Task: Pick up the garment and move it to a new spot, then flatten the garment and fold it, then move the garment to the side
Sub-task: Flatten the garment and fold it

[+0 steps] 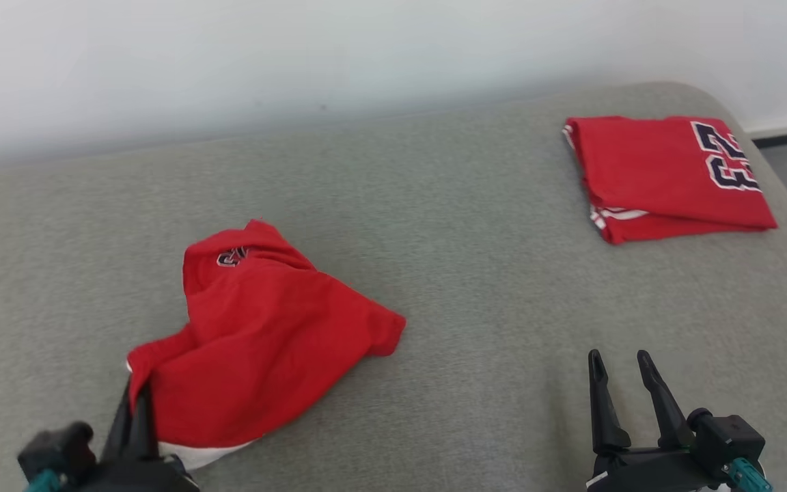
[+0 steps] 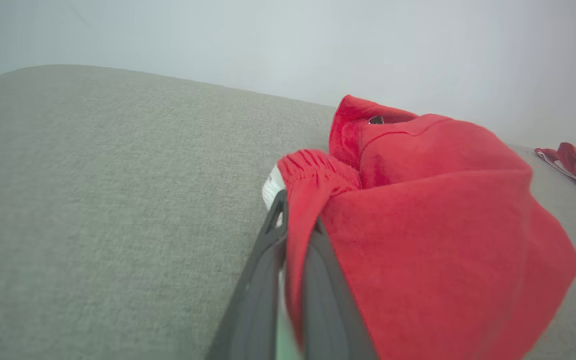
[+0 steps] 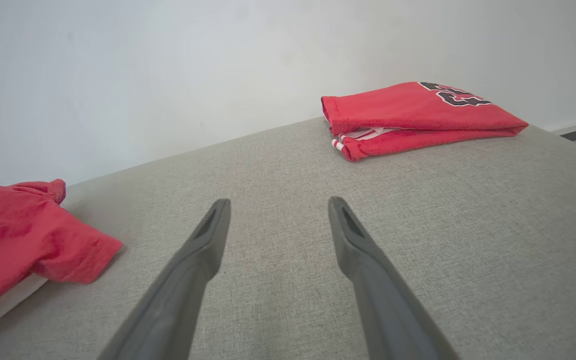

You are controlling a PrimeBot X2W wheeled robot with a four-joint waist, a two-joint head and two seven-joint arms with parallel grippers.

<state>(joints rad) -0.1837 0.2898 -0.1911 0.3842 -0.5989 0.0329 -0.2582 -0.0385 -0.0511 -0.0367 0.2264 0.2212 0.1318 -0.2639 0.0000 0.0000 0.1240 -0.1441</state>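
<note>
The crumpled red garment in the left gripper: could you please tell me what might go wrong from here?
1. The left gripper pinches only a thin edge of the crumpled garment, so the cloth may slip out on lifting.
2. The right gripper stands open and apart, so a one-point lift may leave it bunched.
3. Dragging it rightward could disturb the folded garment.

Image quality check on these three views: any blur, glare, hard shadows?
Head view: soft even light, no glare, faint shadow beside the crumpled red fabric garment; print on the folded red jersey is sharp. Left wrist view: left gripper blurs toward the bottom edge. Right wrist view: right gripper soft near the lens, grey fabric cushion weave crisp.
</note>
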